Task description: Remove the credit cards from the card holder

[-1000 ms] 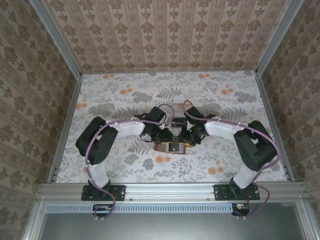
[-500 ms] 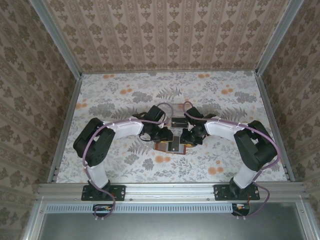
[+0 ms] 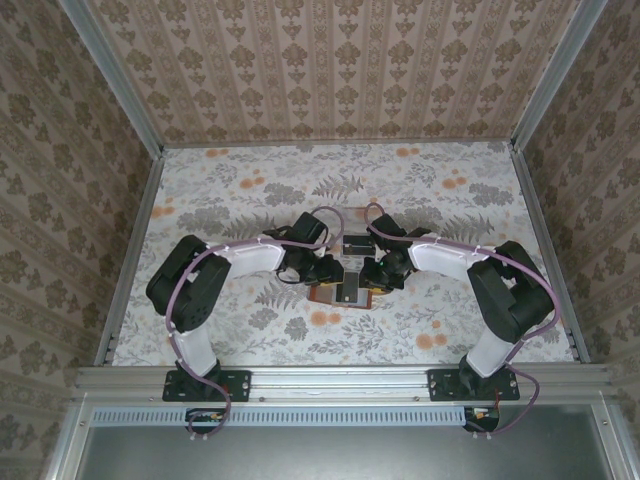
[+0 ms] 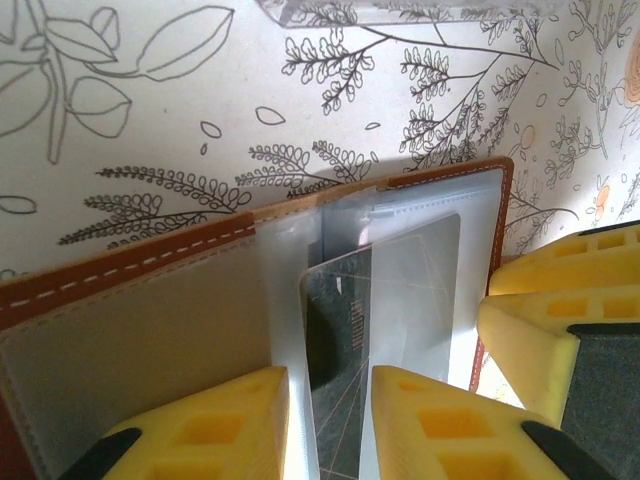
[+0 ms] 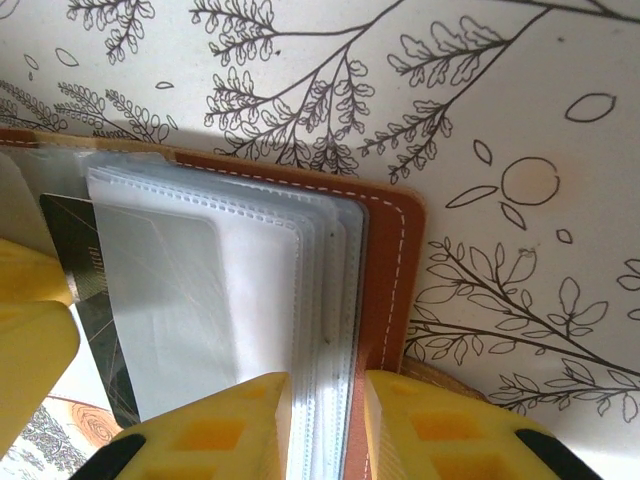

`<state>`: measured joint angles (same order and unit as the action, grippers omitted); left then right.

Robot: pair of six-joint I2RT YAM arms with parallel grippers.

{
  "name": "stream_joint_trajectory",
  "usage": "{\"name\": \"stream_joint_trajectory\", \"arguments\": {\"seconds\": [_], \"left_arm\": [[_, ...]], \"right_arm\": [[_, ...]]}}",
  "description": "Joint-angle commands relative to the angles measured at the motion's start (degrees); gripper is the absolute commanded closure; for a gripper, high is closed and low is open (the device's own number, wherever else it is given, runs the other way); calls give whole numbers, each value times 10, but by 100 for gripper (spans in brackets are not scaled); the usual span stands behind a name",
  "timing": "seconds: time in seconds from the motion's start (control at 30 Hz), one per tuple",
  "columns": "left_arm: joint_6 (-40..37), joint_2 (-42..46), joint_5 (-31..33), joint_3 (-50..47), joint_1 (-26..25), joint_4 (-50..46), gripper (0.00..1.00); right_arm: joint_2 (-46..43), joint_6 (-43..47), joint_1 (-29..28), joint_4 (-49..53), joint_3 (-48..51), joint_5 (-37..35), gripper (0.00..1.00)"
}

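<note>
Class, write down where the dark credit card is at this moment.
Left wrist view, bottom centre: the dark credit card lies in the open card holder, half under a clear sleeve, between the left gripper's yellow fingers.

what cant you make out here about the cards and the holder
- Top view: card holder is too small to count its cards.
- Left wrist view: whether the left hand pinches the dark card; the bottom edge cuts off the contact.
- Right wrist view: any cards deeper in the clear sleeves; frosted layers overlap.
- Left wrist view: clear tray, cut by the top edge.
</note>
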<state>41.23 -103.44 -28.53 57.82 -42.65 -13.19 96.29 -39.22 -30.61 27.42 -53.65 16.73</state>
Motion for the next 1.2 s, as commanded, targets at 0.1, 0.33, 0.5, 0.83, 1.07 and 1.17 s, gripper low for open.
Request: {"name": "stream_joint_trajectory", "arguments": {"seconds": [0.1,0.33,0.5,0.83,1.07,1.17], "left_arm": [[16,-10,-18,-16,5,30,78],[10,3,-6,-18,8,14,89],[5,10,6,-20,8,-2,93],[-4,40,24,-39,12,-25,96],[-15,65,51,-37,13,-63,96],[-21,68,63,-29,13,-77,96]], "right_arm": [[8,3,-3,8,-12,3,74],[15,4,-3,6,-8,-1,74],[20,7,-3,12,-10,-13,74],[23,30,-4,66,-27,-82,74],[23,32,-4,68,-32,-79,74],[22,32,-4,68,-32,-78,74]]}}
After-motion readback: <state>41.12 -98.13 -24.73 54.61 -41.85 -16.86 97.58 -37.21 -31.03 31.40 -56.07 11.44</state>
